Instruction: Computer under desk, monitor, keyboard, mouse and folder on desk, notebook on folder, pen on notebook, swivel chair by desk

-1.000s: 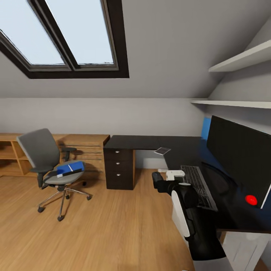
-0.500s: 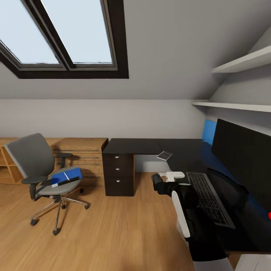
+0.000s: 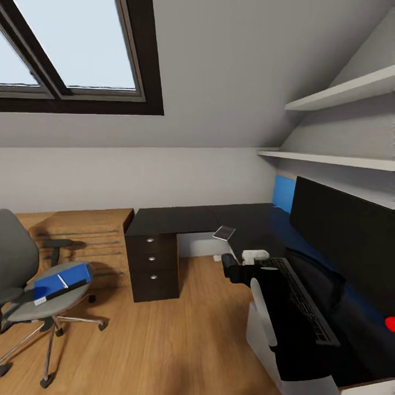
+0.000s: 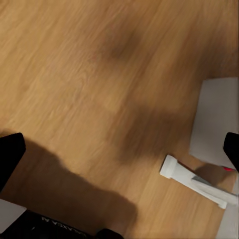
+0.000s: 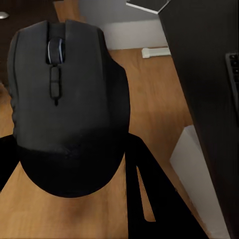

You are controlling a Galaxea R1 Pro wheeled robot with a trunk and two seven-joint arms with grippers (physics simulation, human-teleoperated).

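Clamped in the right gripper point(image 5: 69, 164), the small rounded black mouse point(image 5: 62, 99) is held beside the black worktop point(image 3: 181, 218), toward which the view has swung; the left gripper's state cannot be told.

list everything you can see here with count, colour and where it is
desk: 1, black, L-shaped, by the wall
monitor: 1, black, on desk
keyboard: 1, grey, before monitor
notebook: 1, dark, on desk
mouse: 1, black, in right gripper
chair: 1, grey, on floor
folder: 1, blue, on chair seat
pen: 1, whitish, on folder
shelves: 2, white, above desk
window: 1, dark-framed, in sloped ceiling
right gripper: 1, black, off the desk edge
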